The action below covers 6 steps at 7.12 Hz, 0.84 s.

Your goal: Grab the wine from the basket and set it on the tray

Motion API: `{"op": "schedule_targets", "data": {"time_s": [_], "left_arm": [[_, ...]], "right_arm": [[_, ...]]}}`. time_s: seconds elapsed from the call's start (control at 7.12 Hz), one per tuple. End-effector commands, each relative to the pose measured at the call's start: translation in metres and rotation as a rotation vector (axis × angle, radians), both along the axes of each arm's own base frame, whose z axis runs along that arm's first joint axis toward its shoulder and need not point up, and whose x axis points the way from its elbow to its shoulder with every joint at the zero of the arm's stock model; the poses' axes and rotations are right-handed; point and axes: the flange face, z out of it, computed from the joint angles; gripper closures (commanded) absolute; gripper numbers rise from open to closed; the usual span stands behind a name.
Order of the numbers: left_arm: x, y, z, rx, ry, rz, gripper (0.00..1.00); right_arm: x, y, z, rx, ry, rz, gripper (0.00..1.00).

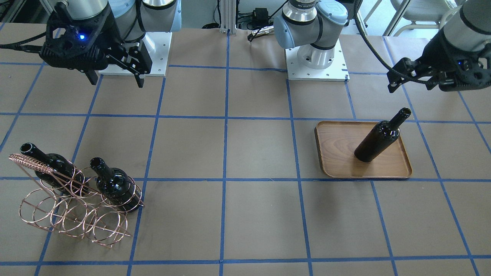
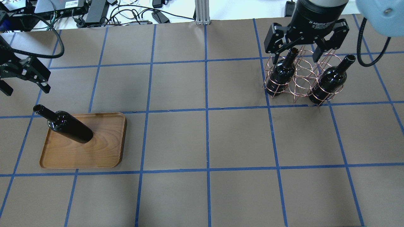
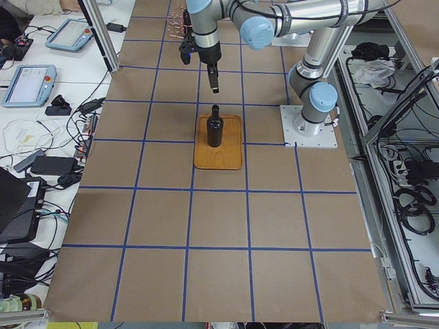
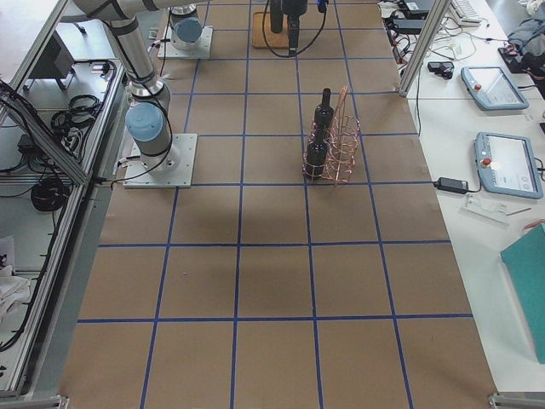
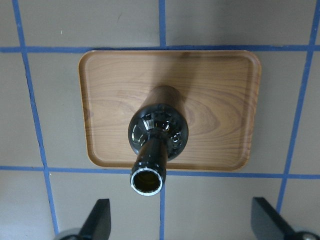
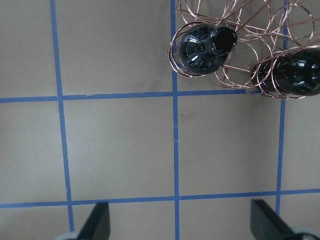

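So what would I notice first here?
A shiny black bottle standing upright on the wooden tray, all alone. Across the table, a copper wire basket holds two more bottles, and the right pincer hangs open in the air nearby.

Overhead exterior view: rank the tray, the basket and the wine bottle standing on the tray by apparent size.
1. tray and basket: similar spread, so I can't rank them; the right pincer covers the basket's far edge.
2. wine bottle: clearly smallest.
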Motion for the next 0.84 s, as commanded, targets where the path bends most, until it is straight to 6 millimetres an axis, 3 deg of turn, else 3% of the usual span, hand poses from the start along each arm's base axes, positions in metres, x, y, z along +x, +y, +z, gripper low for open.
{"op": "schedule_targets", "data": {"time_s": [0.0,0.14,0.28,0.7], "left_arm": [[-0.093,0.021,0.031,-0.064,-0.023,-0.02,0.0],[-0.134,0.029,0.031,-0.076,0.015,-0.034,0.0],[-0.162,0.037,0.032,-0.083,0.046,-0.073,0.0],[-0.179,0.048,0.029,-0.083,0.056,-0.128,0.0]], "right_arm": [[0.0,0.0,0.0,0.0,0.0,0.0,0.0],[0.0,0.0,0.0,0.0,0.0,0.0,0.0],[0.0,0.0,0.0,0.0,0.0,0.0,0.0],[0.0,0.0,0.0,0.0,0.0,0.0,0.0]]}}
